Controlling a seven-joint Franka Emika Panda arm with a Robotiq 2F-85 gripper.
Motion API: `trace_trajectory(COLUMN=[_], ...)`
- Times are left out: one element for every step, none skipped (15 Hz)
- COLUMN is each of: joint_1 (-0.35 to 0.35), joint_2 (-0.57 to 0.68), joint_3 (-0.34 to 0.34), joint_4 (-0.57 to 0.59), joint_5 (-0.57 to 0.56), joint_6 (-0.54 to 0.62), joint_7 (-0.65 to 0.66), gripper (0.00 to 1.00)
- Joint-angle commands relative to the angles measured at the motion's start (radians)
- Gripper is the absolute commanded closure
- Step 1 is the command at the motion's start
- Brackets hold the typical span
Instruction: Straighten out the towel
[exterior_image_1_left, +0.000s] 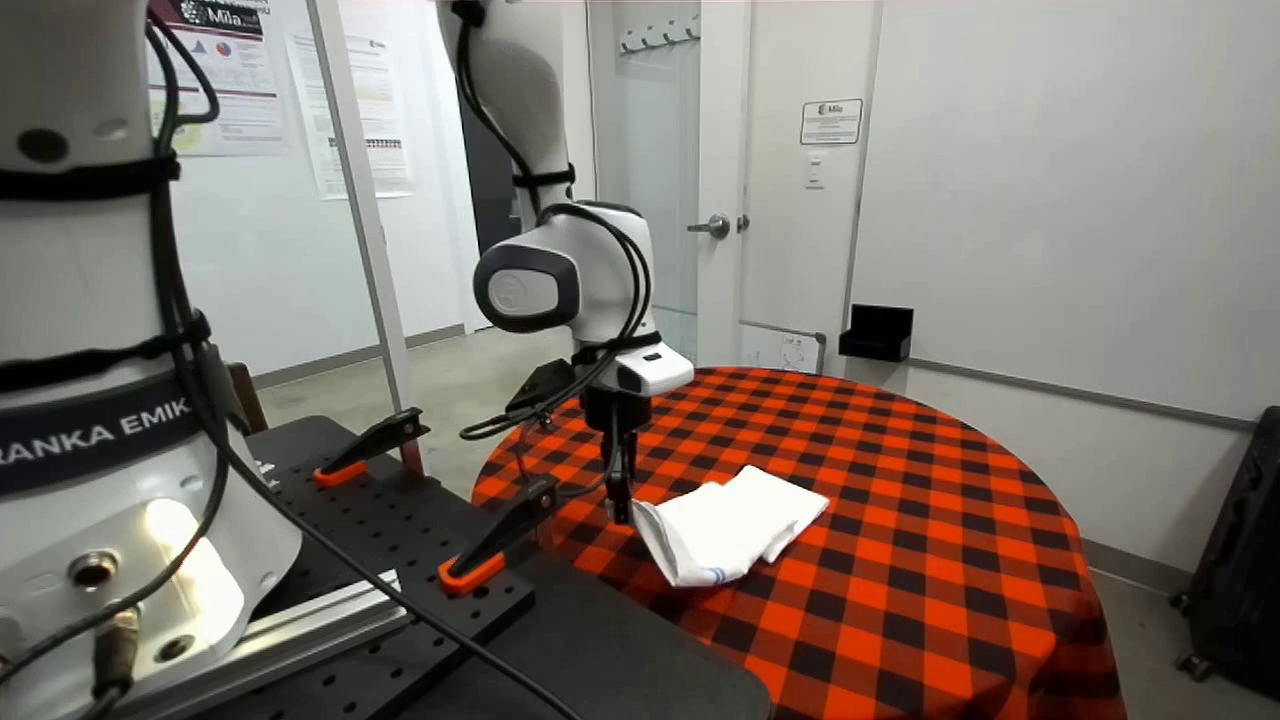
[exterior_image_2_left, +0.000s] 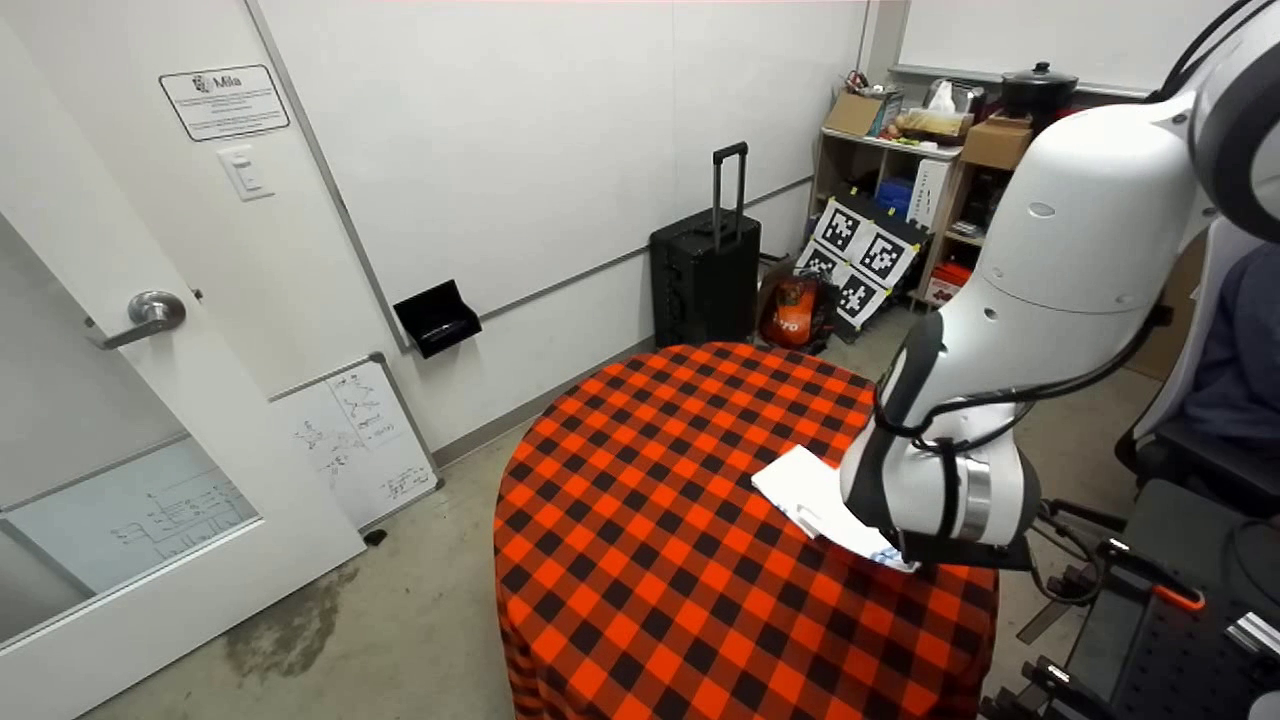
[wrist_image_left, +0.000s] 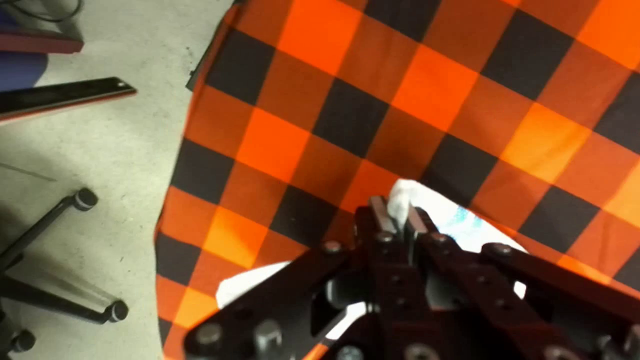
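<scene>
The surface (exterior_image_1_left: 940, 560) has a rounded edge and wears a red-and-black checked cloth (exterior_image_2_left: 620, 480) that hangs down over its rim. A white robot arm (exterior_image_1_left: 515, 90) stands at a black platform (exterior_image_1_left: 610, 640) next to it and reaches over the nearest side, its last joints bent downward. On the floor (exterior_image_2_left: 440, 590) past the surface, close to the wall (exterior_image_2_left: 570, 345), a black case (exterior_image_2_left: 705, 285) stands upright with its handle (exterior_image_2_left: 731, 152) extended. The white towel (exterior_image_1_left: 715, 525) lies on the cloth toward the platform side, folded in uneven overlapping layers, and the edge beside the arm appears raised; in an exterior view the arm (exterior_image_2_left: 1080, 220) hides part of it. The gripper (wrist_image_left: 398, 219) points down at that edge and is clamped on a small fold of the towel, which shows as a white tuft between the fingertips (wrist_image_left: 381, 212) in the wrist view. Two clamps (exterior_image_1_left: 500, 535) with orange ends sit along the platform, beside the rim of the surface. Pale blue stripes (exterior_image_1_left: 716, 575) mark the towel close to one border, and in the wrist view a patch of that blue shows just beside the gripper.
</scene>
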Motion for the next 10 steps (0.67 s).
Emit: trace_trajectory(joint_1=[0.272, 0.347, 0.381, 0.417, 0.412, 0.433, 0.45, 0.472, 0.485, 0.499], joint_2=[-0.11, -0.133, -0.173, -0.207, -0.269, -0.317, -0.363, -0.4, -0.43, -0.458], joint_3=[-0.252, -0.321, -0.357, -0.398, -0.405, -0.432, -0.455, -0.482, -0.502, -0.525], joint_4=[-0.132, -0.135, -0.138, -0.136, -0.129, -0.12, -0.113, -0.103, -0.091, -0.081], joint_5=[-0.23, -0.244, -0.247, -0.256, -0.245, -0.25, -0.259, -0.277, -0.302, -0.334], joint_6=[-0.083, -0.106, -0.112, -0.117, -0.128, -0.146, -0.163, -0.181, -0.199, -0.217], joint_7=[0.204, 0.229, 0.24, 0.249, 0.229, 0.221, 0.211, 0.215, 0.212, 0.214], gripper=[0.99, 0.99, 0.99, 0.99, 0.99, 0.99, 0.99, 0.99, 0.99, 0.99])
